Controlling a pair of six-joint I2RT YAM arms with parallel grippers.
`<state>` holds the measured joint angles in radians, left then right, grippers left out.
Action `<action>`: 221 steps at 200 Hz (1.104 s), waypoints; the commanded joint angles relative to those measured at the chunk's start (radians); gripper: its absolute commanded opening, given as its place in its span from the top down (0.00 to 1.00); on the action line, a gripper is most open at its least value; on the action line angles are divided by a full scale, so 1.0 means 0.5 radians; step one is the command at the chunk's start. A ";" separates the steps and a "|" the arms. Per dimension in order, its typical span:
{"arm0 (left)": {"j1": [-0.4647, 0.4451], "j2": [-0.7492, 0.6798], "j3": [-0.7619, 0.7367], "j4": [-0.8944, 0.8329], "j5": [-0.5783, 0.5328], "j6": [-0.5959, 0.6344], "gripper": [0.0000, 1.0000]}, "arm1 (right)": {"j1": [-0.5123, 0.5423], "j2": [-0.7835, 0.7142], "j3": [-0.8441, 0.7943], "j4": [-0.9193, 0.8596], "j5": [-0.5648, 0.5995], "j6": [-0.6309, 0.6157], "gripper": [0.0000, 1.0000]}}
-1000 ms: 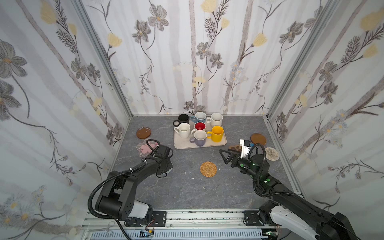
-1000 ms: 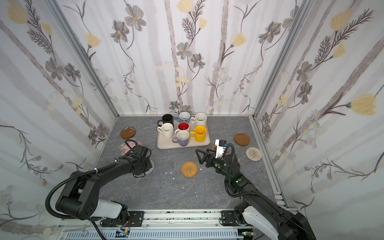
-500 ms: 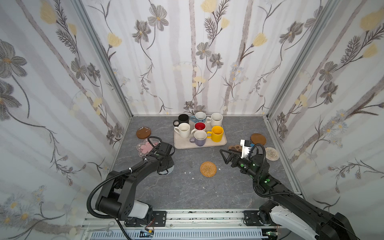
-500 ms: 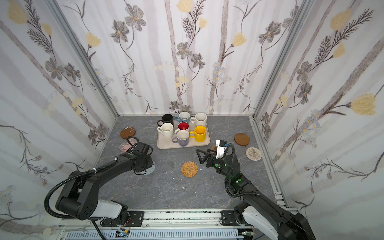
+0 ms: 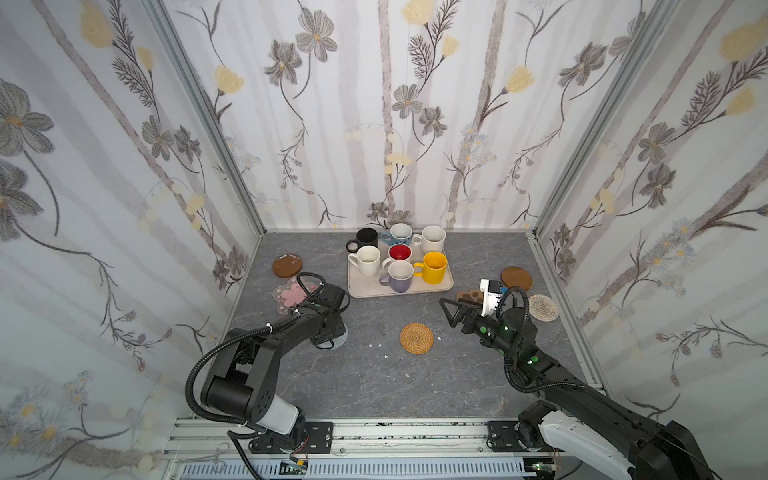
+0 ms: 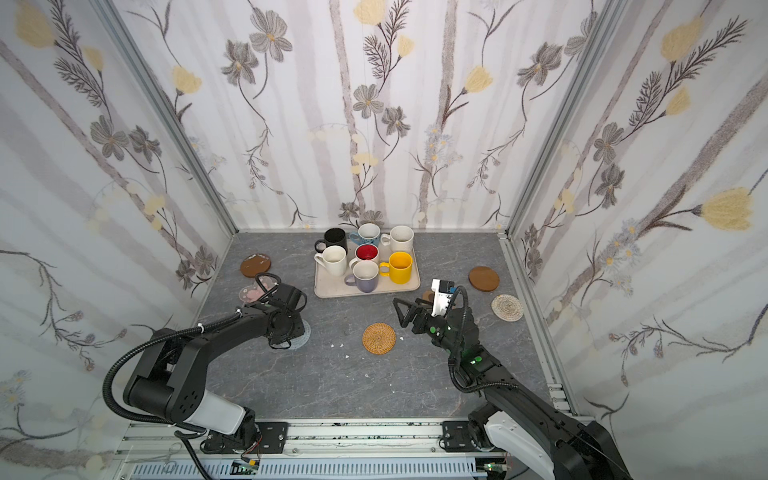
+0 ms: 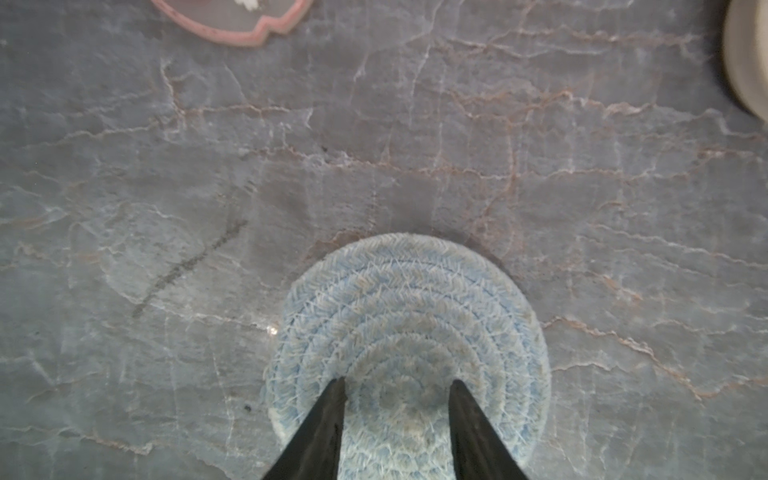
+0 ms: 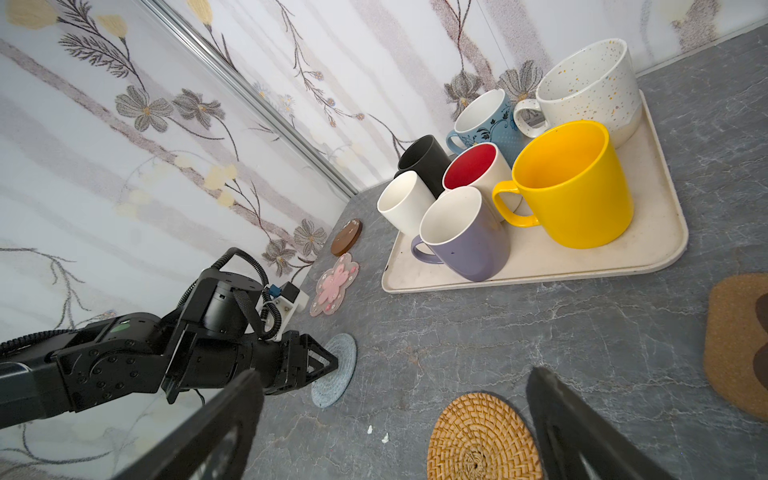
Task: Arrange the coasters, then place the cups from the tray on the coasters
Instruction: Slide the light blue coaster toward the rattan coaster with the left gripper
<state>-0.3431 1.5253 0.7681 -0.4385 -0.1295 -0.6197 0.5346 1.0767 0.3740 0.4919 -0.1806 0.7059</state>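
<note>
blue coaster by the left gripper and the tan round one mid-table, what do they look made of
Blue coaster: looks like cotton rope or yarn coiled and stitched, matte and fuzzy; concentric braided rings with loose fibres show. Tan round coaster: probably rattan or similar plant fibre, woven in a spiral, slight sheen on the golden strands.

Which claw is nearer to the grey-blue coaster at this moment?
Left. The left claw is directly above the grey-blue coaster, jaws apart; the right claw hovers well away, on the far side of the rattan coaster.
</note>
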 commanded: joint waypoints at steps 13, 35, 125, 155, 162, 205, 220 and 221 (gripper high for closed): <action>-0.081 -0.007 -0.020 -0.034 0.035 -0.061 0.56 | -0.008 0.000 -0.002 0.056 -0.021 0.009 0.00; -0.152 -0.006 -0.005 -0.037 0.060 -0.085 0.56 | -0.009 -0.007 -0.009 0.056 -0.019 0.010 0.00; -0.450 0.093 0.137 -0.037 0.087 -0.212 0.66 | -0.028 -0.072 -0.028 0.053 -0.016 0.023 0.00; -0.538 0.137 0.184 -0.037 0.078 -0.239 0.63 | -0.032 -0.086 -0.044 0.062 -0.001 0.026 0.00; -0.560 0.145 0.195 -0.037 0.078 -0.242 0.63 | -0.032 -0.088 -0.045 0.064 0.005 0.029 0.00; -0.685 0.216 0.259 -0.037 0.072 -0.288 0.63 | -0.039 -0.083 -0.056 0.067 0.012 0.033 0.00; -0.728 0.229 0.268 -0.037 0.078 -0.306 0.63 | -0.043 -0.085 -0.054 0.069 0.012 0.030 0.00; -0.731 0.229 0.268 -0.037 0.078 -0.308 0.63 | -0.044 -0.084 -0.053 0.069 0.012 0.032 0.00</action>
<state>-0.6842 1.6287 0.8898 -0.4458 -0.0860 -0.7383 0.5156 1.0355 0.3485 0.4957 -0.1795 0.7074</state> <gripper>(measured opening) 0.369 0.996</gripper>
